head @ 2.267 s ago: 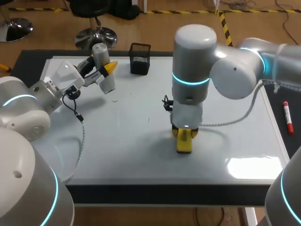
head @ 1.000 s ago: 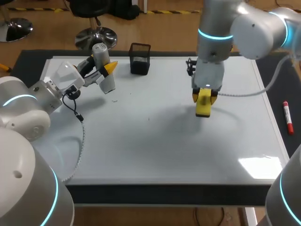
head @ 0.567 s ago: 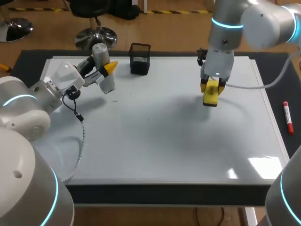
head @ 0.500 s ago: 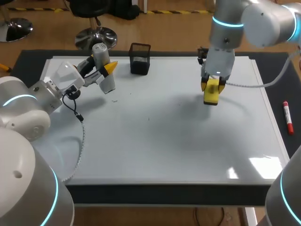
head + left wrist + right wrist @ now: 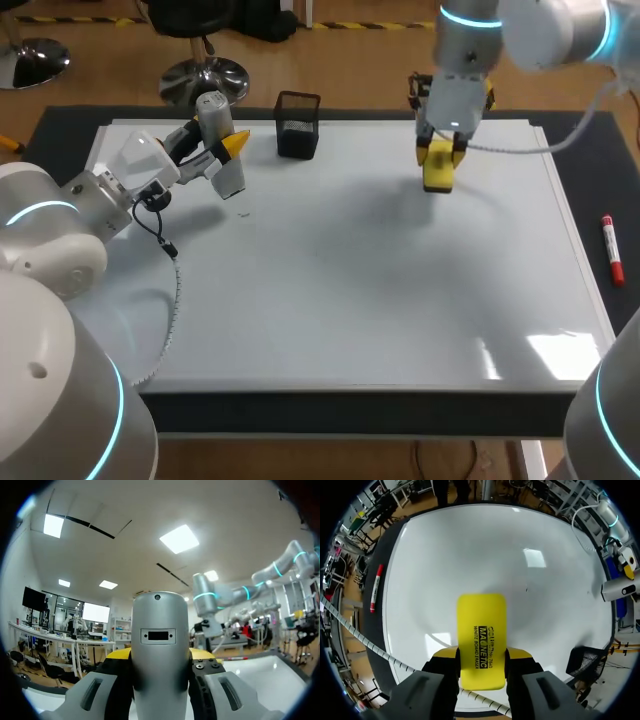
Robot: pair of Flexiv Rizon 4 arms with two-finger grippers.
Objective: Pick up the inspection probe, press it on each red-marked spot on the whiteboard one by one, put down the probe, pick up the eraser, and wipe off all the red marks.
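Yellow eraser point(image 5: 438, 176) in right pincer point(image 5: 438, 158) moved farther across whiteboard point(image 5: 350, 300); left pincer point(image 5: 222, 150) grips probe point(image 5: 229, 178).

The eraser point(image 5: 438, 166) is yellow, with a black printed label block. The probe point(image 5: 220, 145) is silver-grey, with a dark rectangular window. The whiteboard point(image 5: 330, 300) is plain glossy white. The mesh holder point(image 5: 297, 124) is black. The marker point(image 5: 611, 248) is red and white. The arms point(image 5: 470, 40) are pale grey with cyan light rings

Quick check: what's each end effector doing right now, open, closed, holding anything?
Left end effector: closed, holding the probe.
Right end effector: closed, holding the eraser.
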